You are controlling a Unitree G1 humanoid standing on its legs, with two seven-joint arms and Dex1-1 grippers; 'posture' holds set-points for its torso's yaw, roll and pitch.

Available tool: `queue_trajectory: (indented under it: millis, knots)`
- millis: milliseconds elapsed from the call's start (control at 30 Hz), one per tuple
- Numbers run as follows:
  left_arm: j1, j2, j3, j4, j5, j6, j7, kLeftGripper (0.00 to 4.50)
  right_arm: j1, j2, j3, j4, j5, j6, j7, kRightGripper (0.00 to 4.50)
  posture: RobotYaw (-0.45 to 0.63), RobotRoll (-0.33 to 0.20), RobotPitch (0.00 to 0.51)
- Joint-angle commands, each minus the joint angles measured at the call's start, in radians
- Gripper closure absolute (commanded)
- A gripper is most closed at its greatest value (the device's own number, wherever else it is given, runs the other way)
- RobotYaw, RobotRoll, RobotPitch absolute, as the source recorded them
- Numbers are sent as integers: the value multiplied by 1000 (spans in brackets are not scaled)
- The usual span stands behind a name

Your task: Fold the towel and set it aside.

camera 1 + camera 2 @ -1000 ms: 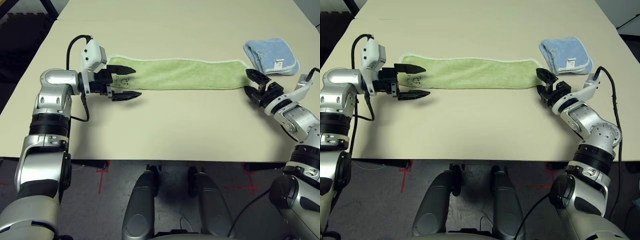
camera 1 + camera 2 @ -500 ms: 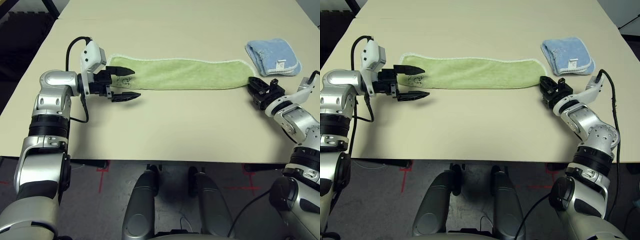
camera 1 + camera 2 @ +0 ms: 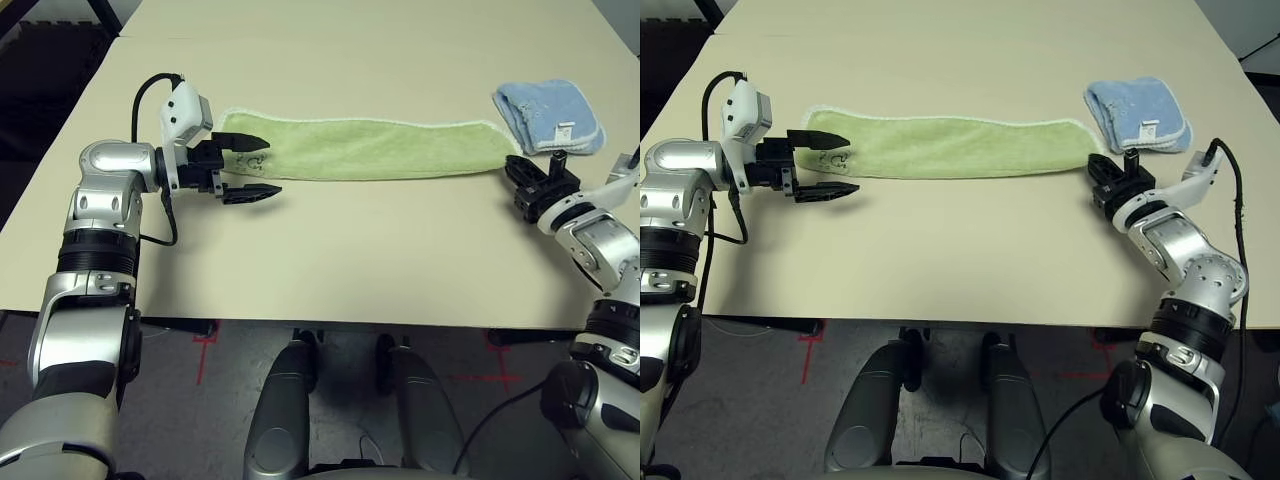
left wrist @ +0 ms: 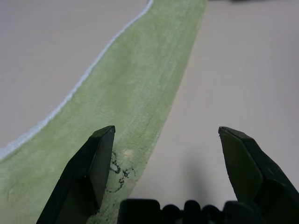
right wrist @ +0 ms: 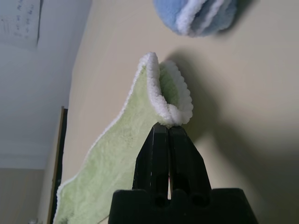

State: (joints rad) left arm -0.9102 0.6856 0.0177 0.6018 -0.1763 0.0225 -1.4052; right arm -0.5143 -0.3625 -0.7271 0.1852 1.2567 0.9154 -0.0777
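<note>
head view: towel point(image 3: 365, 148) lies flat on table point(image 3: 330, 260), long axis left-right across me, blue towel point(image 3: 548, 112) just past its right end.
left wrist: my left gripper point(image 4: 167, 161) wide open, straddling near edge at doodle end, holding nothing.
right wrist: my right gripper point(image 5: 168, 133) clamped on towel's right tip.
risk: thin pinch on the edging, may slip when lifted; left end ungripped, could drag.

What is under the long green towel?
Under the towel is just the tan table. At one end the right gripper pinches its corner. Anything flat beneath the cloth would be hidden.
</note>
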Motion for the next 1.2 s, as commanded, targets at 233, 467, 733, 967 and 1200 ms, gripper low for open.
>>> queue_trajectory:
  millis: [233, 467, 733, 967, 1200]
  knots:
    - [1, -3, -2, 17, -14, -3, 10, 0, 51, -54, -29, -15, 27, -17, -33, 4486, 13, 0, 278]
    - [-7, -10, 10, 53, -19, -42, 38, 0, -30, -65, 61, -27, 30, 9, 62, 4486, 15, 0, 278]
    - [-9, -27, 29, 65, -48, -94, 50, 0, -90, -127, 277, -75, -53, 104, 245, 4486, 29, 0, 271]
    - [-14, -27, 25, 73, -50, -100, 48, 0, -156, -108, 407, -59, -159, 109, 310, 4486, 37, 0, 264]
    - [-14, -24, 22, 71, -49, -95, 44, 0, -232, -48, 476, -22, -241, 122, 344, 4486, 49, 0, 258]
